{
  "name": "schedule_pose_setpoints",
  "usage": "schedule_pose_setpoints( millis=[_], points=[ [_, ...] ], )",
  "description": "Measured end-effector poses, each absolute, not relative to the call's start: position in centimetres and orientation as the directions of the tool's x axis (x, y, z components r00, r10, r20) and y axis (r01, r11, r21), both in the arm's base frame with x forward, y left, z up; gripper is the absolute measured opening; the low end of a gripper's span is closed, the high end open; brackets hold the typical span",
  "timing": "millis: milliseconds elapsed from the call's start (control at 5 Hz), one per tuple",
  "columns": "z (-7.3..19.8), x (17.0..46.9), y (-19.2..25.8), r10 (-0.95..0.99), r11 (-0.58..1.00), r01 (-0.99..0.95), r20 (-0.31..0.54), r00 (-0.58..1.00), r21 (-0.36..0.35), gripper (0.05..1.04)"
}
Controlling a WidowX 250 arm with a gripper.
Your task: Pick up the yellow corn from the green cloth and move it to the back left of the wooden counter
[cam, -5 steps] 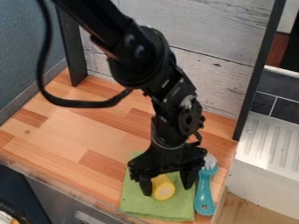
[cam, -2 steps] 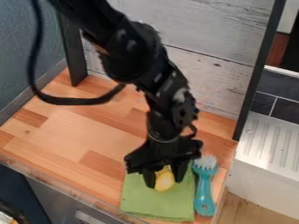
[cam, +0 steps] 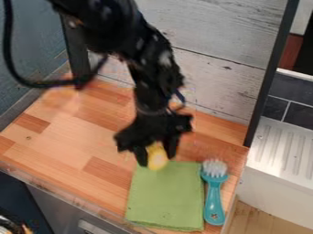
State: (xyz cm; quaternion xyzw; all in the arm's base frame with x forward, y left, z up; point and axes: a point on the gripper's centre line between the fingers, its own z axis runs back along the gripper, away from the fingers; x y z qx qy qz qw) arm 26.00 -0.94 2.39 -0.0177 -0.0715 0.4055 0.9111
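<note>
Tool (cam: 157,157) holding yellow object (cam: 157,158) over green cloth's (cam: 165,196) back edge.

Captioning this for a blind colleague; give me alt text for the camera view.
A black robot gripper holds a yellow object over the far edge of a green cloth. To the cloth's right, a turquoise brush with white bristles lies on a wooden counter.

arm (cam: 149,59): slanting down from upper left | gripper (cam: 156,159): pointing down, fingers (cam: 171,147) apart, in a hold
</note>
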Motion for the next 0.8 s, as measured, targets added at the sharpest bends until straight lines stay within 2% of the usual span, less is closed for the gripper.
schedule_pose_setpoints(
  millis=[400, 600, 800],
  points=[
    [2.8, 30.0, 5.5, 0.823, 0.564, -0.821, 0.141, 0.55, -0.089, 0.576],
    [2.8, 31.4, 8.3, 0.843, 0.525, -0.849, 0.179, 0.508, -0.062, 0.575],
    [1.6, 32.1, 11.5, 0.868, 0.476, -0.879, 0.179, 0.463, -0.033, 0.576]
  ],
)
